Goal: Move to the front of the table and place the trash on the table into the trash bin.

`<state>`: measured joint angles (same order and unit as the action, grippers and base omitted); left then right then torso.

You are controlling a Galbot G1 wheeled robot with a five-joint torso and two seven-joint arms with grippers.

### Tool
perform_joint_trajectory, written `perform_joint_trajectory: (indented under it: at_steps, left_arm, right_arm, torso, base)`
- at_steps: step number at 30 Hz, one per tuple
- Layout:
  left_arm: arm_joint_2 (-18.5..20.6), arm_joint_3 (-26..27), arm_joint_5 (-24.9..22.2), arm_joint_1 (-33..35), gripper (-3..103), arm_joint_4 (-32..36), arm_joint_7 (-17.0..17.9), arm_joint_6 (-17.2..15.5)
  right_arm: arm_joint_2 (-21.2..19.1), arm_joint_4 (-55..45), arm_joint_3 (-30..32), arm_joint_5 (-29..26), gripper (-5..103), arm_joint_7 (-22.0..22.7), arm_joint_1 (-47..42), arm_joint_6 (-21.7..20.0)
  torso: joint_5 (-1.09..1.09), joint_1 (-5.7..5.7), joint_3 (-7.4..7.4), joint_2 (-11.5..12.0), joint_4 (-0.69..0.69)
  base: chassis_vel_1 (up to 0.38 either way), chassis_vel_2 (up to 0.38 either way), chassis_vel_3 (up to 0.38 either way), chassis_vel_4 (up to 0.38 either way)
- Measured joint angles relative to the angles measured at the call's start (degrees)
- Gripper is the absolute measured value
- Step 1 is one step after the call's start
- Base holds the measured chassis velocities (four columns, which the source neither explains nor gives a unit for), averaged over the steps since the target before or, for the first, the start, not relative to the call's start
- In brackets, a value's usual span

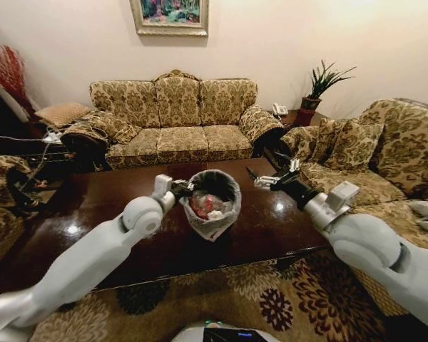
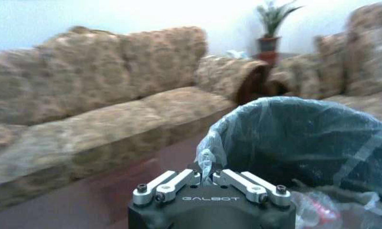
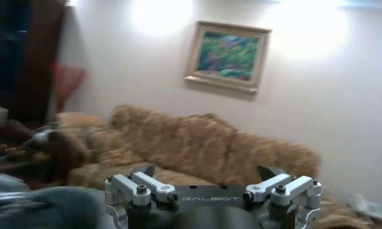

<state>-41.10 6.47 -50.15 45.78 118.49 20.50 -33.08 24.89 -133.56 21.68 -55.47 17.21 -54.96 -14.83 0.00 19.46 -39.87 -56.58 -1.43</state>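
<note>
Left gripper [image 1: 183, 188] pinches the trash bin [image 1: 212, 203] liner's rim, lifting it above the table [image 1: 93, 206]. Right gripper [image 1: 265, 181] hangs spread wide beside it, arm outstretched.

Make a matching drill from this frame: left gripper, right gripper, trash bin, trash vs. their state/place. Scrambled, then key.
Things:
1. left gripper
2. right gripper
3. trash bin
4. trash

States/places:
A. lying inside the liner bag
B. held above the table, between the two grippers
C. open, empty, beside the bin
D. shut on the bin's liner rim

Pairs: 1-D, 2-C, 3-B, 4-A
</note>
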Motion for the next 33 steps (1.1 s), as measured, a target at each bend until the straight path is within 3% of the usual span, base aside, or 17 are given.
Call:
perform_joint_trajectory:
  at_steps: [1,2,4,5,6,9,11,13,15,17,18,20,25,33]
  left_arm:
    - [0.0,0.0,0.0,0.0,4,0.0,0.0,0.0]
    - [0.5,3.8,2.6,2.8,4,-1.4,-2.2,1.1]
    - [0.8,8.6,3.4,6.2,4,-1.7,-3.9,1.8]
    - [0.8,13.8,2.9,9.5,4,-0.6,-4.8,1.9]
    - [0.8,13.8,2.9,9.5,4,-0.6,-4.8,1.9]
    - [0.4,22.5,1.8,14.5,4,2.6,-8.0,0.7]
    - [0.4,24.5,1.7,15.6,4,3.5,-8.3,0.5]
    - [0.2,31.0,2.6,20.4,4,5.3,-9.6,0.8]
    - [-0.2,33.1,3.3,22.1,4,5.6,-10.4,1.2]
    - [-1.9,37.5,4.1,26.0,4,7.0,-11.1,1.5]
    - [-1.9,37.5,4.1,26.0,4,7.0,-11.1,1.5]
    - [-3.6,39.4,4.5,28.6,4,9.1,-11.3,1.6]
    - [-5.5,40.0,6.2,30.9,4,10.8,-11.2,2.6]
    - [-8.0,41.5,7.4,33.4,4,12.9,-11.1,3.0]
  right_arm:
    - [0.0,0.0,0.0,0.0,100,0.0,0.0,0.0]
    - [1.3,1.9,6.9,2.2,100,-2.2,-5.7,0.4]
    - [3.2,3.0,12.6,3.7,100,-3.9,-11.4,0.6]
    - [5.1,3.2,17.7,4.5,100,-5.1,-16.0,0.1]
    - [5.1,3.2,17.7,4.5,100,-5.1,-16.0,0.1]
    - [9.9,2.8,27.2,8.6,100,-9.0,-24.4,-0.8]
    - [11.1,2.5,28.8,10.1,100,-10.1,-26.1,-0.8]
    - [18.0,-0.2,32.9,15.4,100,-13.4,-32.4,-0.2]
    - [20.4,-1.4,33.7,16.4,100,-14.0,-33.9,-0.4]
    - [27.3,-4.7,34.8,19.1,100,-15.4,-38.1,-0.5]
    - [27.3,-4.7,34.8,19.1,100,-15.4,-38.1,-0.5]
    - [31.3,-6.5,34.9,21.2,100,-16.5,-40.1,-0.3]
    - [33.8,-8.0,34.5,22.9,100,-17.3,-41.4,-0.1]
    - [33.4,-8.9,32.5,23.9,100,-17.0,-41.4,-0.3]
  torso:
    - [0.0,0.0,0.0,0.0,0.0]
    - [-0.06,0.0,0.0,0.0,0.0]
    - [-0.03,0.02,-0.01,0.0,0.01]
    - [0.02,0.03,-0.01,0.0,0.01]
    - [0.02,0.03,-0.01,0.0,0.01]
    - [-0.01,0.0,0.0,0.0,0.02]
    - [0.0,-0.01,0.01,0.0,0.03]
    - [0.01,-0.01,0.01,0.0,0.05]
    - [0.01,-0.01,0.01,0.0,0.04]
    - [-0.01,0.0,0.01,0.0,0.02]
    - [-0.01,0.0,0.01,0.0,0.02]
    - [-0.04,0.0,0.01,0.0,0.02]
    - [-0.01,0.01,0.0,0.0,0.03]
    - [0.0,0.04,-0.01,0.0,0.03]
  base:
    - [0.0,0.0,0.0,0.0]
    - [0.0,0.0,0.0,0.0]
    - [0.0,0.0,0.0,0.0]
    - [0.0,0.0,0.0,0.0]
    - [0.0,0.0,0.0,0.0]
    - [0.0,0.0,0.0,0.0]
    - [0.0,0.0,0.0,0.0]
    - [0.0,0.0,0.0,0.0]
    - [0.0,0.0,0.0,0.0]
    - [0.0,0.0,0.0,0.0]
    - [0.0,0.0,0.0,0.0]
    - [0.0,0.0,0.0,0.0]
    - [0.025,-0.018,-0.037,0.017]
    - [0.13,-0.11,-0.121,0.112]
